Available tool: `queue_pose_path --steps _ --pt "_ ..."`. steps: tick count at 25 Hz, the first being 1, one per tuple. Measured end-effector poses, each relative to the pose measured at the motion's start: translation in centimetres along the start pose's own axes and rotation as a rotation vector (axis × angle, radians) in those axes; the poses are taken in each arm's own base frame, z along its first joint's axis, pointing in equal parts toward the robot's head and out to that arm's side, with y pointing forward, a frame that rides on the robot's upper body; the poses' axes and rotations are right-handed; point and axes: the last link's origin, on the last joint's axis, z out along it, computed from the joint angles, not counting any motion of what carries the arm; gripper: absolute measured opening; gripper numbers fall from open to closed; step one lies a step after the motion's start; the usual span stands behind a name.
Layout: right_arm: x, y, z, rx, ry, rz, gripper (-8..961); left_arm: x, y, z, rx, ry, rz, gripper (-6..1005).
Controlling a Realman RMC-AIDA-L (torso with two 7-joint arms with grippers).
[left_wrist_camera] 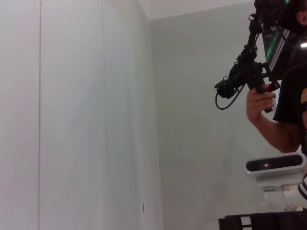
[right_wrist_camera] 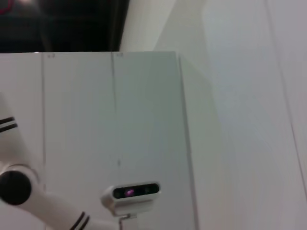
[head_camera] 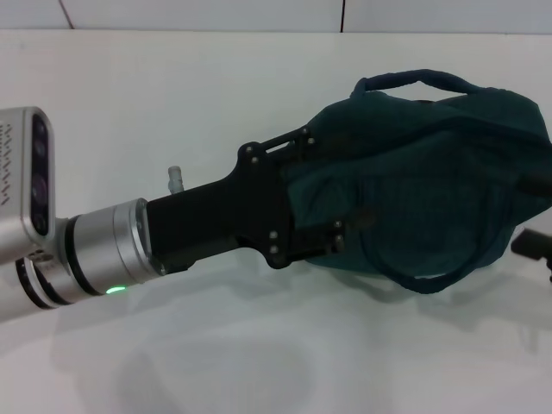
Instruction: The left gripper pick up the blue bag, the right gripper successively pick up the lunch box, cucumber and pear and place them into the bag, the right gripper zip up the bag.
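Observation:
The blue bag (head_camera: 431, 164) is a dark teal fabric tote lying on its side over the white table (head_camera: 172, 95), one loop handle (head_camera: 420, 80) at its far edge and another (head_camera: 431, 280) hanging toward me. My left gripper (head_camera: 321, 188) reaches in from the left and is open at the bag's left end, its black fingers (head_camera: 335, 235) against the fabric. A black part at the right edge, just beyond the bag, looks like my right gripper (head_camera: 535, 246). The lunch box, cucumber and pear are out of view.
A small pale stub (head_camera: 175, 179) sticks up beside the left arm's wrist. The bag casts a soft shadow on the table below it. The wrist views face walls, a camera on a stand (left_wrist_camera: 275, 165) and a person holding a rig (left_wrist_camera: 259, 91).

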Motion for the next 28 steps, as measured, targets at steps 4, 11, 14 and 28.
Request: queue_pose_path --steps 4,11,14,28 --pt "0.1 0.5 0.2 -0.032 0.002 -0.034 603 0.0 0.0 -0.2 -0.001 -0.001 -0.001 726" --pt "0.3 0.4 0.5 -0.036 0.007 -0.046 756 0.0 0.0 -0.7 0.0 -0.008 0.007 727" --pt "0.4 0.3 0.7 -0.028 0.006 -0.047 751 0.1 -0.2 -1.0 0.002 -0.016 0.012 727" --pt "1.0 -2.9 7.2 -0.021 0.045 -0.02 744 1.2 -1.9 -4.1 -0.019 -0.103 0.071 711"
